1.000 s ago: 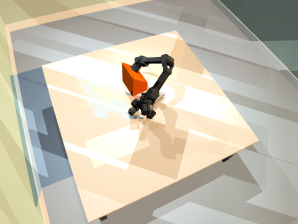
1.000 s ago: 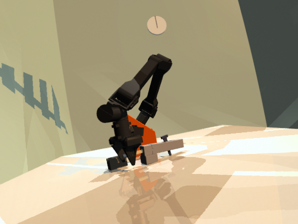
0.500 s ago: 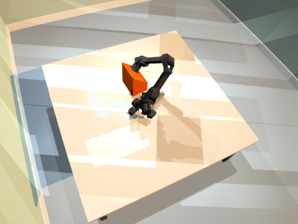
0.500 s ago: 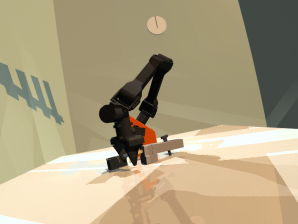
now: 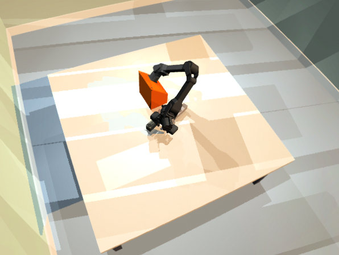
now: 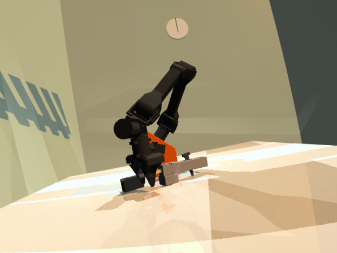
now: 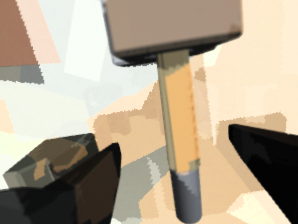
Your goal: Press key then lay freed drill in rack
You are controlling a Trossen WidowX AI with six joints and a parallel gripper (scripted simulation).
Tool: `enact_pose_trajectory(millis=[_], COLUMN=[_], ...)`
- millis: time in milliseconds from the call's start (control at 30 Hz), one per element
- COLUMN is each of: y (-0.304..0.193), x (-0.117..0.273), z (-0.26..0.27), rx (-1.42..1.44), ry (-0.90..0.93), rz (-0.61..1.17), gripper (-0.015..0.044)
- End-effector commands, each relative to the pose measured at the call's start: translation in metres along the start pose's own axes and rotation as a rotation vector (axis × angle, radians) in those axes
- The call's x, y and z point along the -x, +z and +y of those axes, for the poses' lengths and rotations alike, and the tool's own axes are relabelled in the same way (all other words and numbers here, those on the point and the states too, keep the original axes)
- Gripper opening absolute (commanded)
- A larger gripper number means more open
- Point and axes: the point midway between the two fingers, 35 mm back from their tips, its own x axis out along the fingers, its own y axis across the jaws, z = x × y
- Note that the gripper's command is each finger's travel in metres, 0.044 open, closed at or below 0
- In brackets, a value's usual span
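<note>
The drill [image 7: 181, 120] is an orange-yellow shank with a dark grey end [image 7: 188, 197]; it sticks out of a grey-brown holder [image 7: 175, 25] [image 6: 169, 173]. A black T-topped piece [image 6: 185, 155], which looks like the key, stands through the holder's long arm, its lower end showing beneath. A dark block [image 5: 151, 126] [image 6: 131, 183] [image 7: 55, 160], seemingly the rack, lies beyond one finger; its inside is mostly hidden. My gripper [image 6: 147, 184] [image 7: 174, 140] points down, open, its fingertips on either side of the drill's shank without visible contact. In the top view the fingertips are hidden.
An orange wedge-shaped base [image 5: 159, 95] [image 6: 170, 152] stands behind the holder, and the arm rises from it. The wooden table [image 5: 227, 185] has its near edge well in front of the arm. Strong light patches and shadows cross the tabletop.
</note>
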Motion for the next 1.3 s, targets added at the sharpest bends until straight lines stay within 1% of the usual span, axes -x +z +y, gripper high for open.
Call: enact_pose_trajectory(millis=[0, 300, 400, 1267], y=[-0.0004, -0.0004, -0.0004, -0.0004], x=[0.0002, 0.0002, 0.0002, 0.0049], z=[-0.0002, -0.0002, -0.0002, 0.0011], rx=[0.0, 0.0, 0.0, -0.005], ry=[0.0, 0.0, 0.0, -0.004], rz=[0.0, 0.0, 0.0, -0.004], gripper=[0.0256, 0.002, 0.0, 0.0])
